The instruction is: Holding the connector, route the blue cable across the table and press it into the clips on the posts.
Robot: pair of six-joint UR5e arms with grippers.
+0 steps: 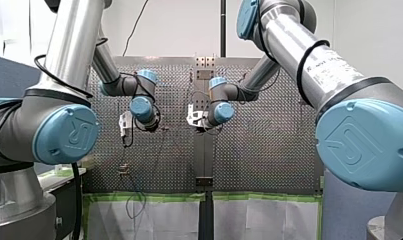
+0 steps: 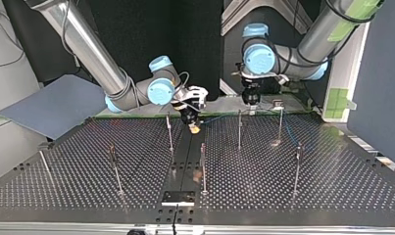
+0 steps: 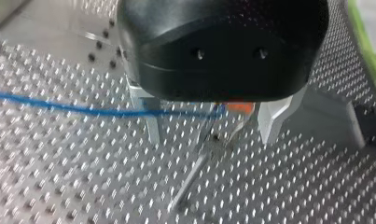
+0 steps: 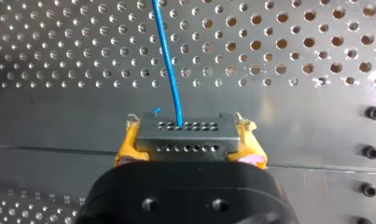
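Observation:
In the right wrist view my right gripper (image 4: pixel 188 140) is shut, its yellow pads (image 4: pixel 125 149) clamping the grey connector (image 4: pixel 185 133). The blue cable (image 4: pixel 169 60) leaves the connector and runs away over the perforated table. In the top view that gripper (image 2: pixel 194 126) hangs low beside a middle post (image 2: pixel 170 132). My left gripper (image 3: pixel 211 140) is open, its metal fingers (image 3: pixel 150 123) wide apart over the plate. The blue cable (image 3: pixel 83 109) crosses under them to an orange piece (image 3: pixel 240 107) on a thin post (image 3: pixel 202 156). In the top view it (image 2: pixel 251 100) hovers at the far edge.
Several thin clip posts (image 2: pixel 203 169) stand across the perforated table (image 2: pixel 332 196); others rise nearer the arms (image 2: pixel 280 125). A dark centre strip (image 2: pixel 183 156) runs between the two plate halves. A grey board (image 2: pixel 53 105) leans off the top view's left.

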